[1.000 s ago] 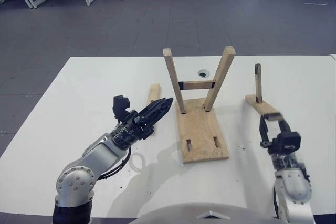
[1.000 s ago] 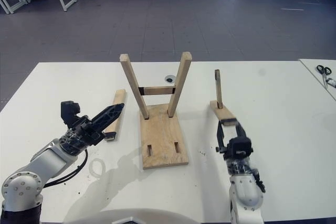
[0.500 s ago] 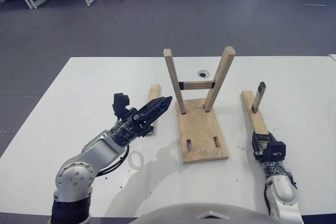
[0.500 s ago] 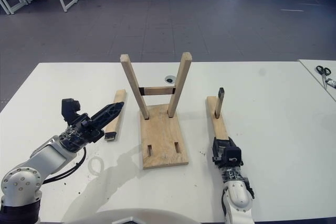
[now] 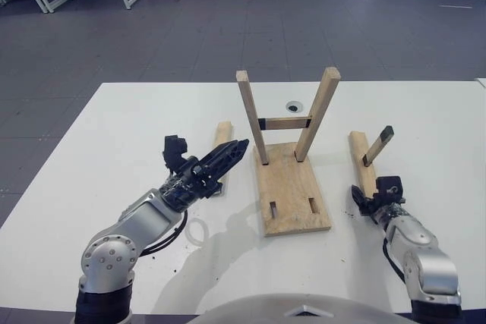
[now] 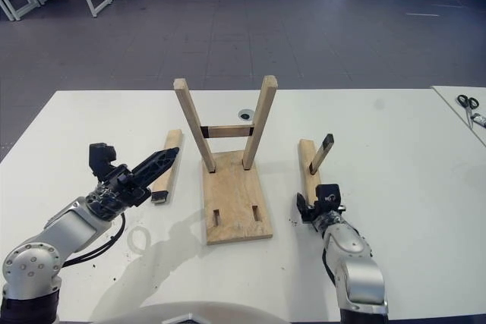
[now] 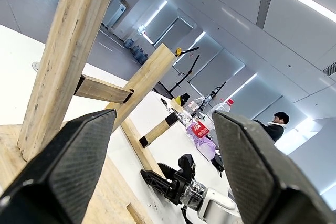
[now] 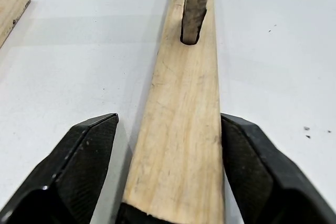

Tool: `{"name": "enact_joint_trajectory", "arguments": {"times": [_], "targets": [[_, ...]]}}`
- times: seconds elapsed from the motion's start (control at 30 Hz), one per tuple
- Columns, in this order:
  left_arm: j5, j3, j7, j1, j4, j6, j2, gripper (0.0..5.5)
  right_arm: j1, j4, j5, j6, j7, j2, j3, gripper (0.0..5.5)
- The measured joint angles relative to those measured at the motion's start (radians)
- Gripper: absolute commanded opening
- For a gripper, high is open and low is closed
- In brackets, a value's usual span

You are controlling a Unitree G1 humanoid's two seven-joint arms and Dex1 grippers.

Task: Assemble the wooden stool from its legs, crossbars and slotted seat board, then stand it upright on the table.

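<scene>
Left jaws spread left of seat board (image 5: 292, 187); right jaws spread astride loose leg (image 8: 178, 129).

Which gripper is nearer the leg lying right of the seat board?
Right. The right gripper is open astride that leg's near end; the left gripper is across the seat board, by the other loose leg.
</scene>
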Motion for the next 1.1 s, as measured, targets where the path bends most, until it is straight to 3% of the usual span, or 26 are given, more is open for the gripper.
{"name": "enact_joint_trajectory", "arguments": {"times": [0.13,0.37,0.5,0.67,0.83,0.93,1.1], "targets": [[0.04,-0.01,0.025,0.007,0.0,-0.004,-0.013,3.39,-0.07,-0.033,0.012,0.211,-0.002,-0.027,-0.002,2.1],[0.081,-0.017,0.107,0.021,-0.005,-0.005,-0.027,3.39,-0.074,-0.03,0.015,0.219,-0.001,-0.041,-0.014,2.08],[0.014,0.009,0.069,0.025,-0.016,0.02,0.011,3.7,-0.181,-0.009,0.041,0.09,-0.024,-0.075,-0.194,2.03],[-0.137,0.049,-0.109,-0.003,-0.005,0.102,0.119,4.45,-0.565,-0.128,0.511,0.17,0.083,-0.061,-0.375,2.03],[-0.189,0.054,-0.201,-0.128,0.085,0.165,0.203,4.65,-0.611,-0.139,1.049,0.305,0.118,-0.103,-0.469,2.03],[-0.279,0.044,-0.219,-0.204,0.149,0.199,0.206,4.65,-0.56,-0.16,1.336,0.335,0.121,-0.142,-0.401,2.03],[-0.377,0.008,-0.225,-0.302,0.178,0.236,0.205,4.65,-0.455,-0.189,1.374,0.343,0.113,-0.145,-0.189,2.03]]}}
